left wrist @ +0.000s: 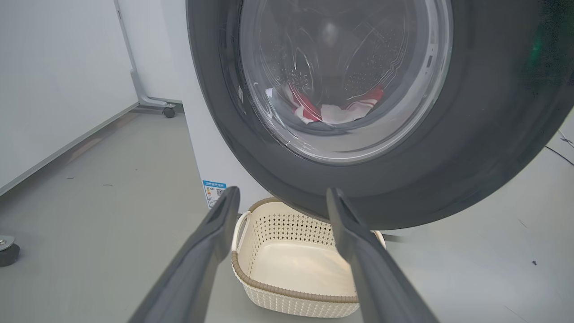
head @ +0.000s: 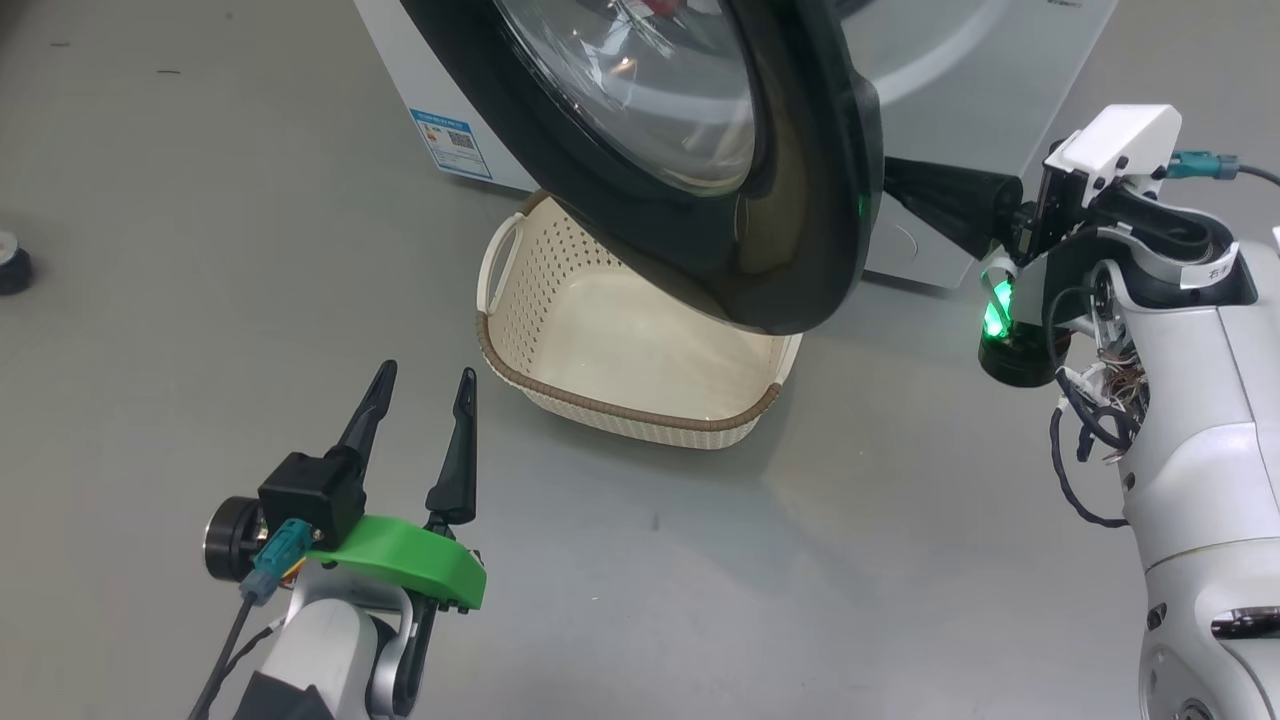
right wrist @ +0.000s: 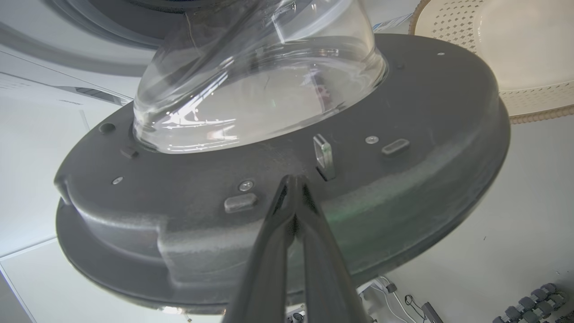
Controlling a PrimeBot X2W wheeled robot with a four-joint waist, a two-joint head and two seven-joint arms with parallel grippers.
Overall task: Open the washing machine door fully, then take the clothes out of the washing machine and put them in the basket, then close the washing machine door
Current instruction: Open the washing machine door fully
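Observation:
The washing machine [head: 960, 90] stands at the top of the head view, and its door [head: 800, 200] hangs partly open with the black rim over the basket [head: 600, 400]. The red and white clothes [left wrist: 332, 110] lie in the drum, seen through the door glass [left wrist: 341, 67]. My right gripper [head: 895, 180] is shut with nothing in it. Its tips [right wrist: 293, 179] rest against the door's inner face [right wrist: 403, 188], beside the metal latch [right wrist: 323, 154]. My left gripper [head: 426, 375] is open and empty, low and left of the basket [left wrist: 291, 260], pointing toward the door.
The basket has nothing in it and sits on the grey floor directly below the door. A black caster [head: 12, 265] lies far left. A white wall panel [left wrist: 54, 80] and a wheeled stand foot [left wrist: 168, 110] stand left of the machine. Cables [right wrist: 403, 300] lie on the floor.

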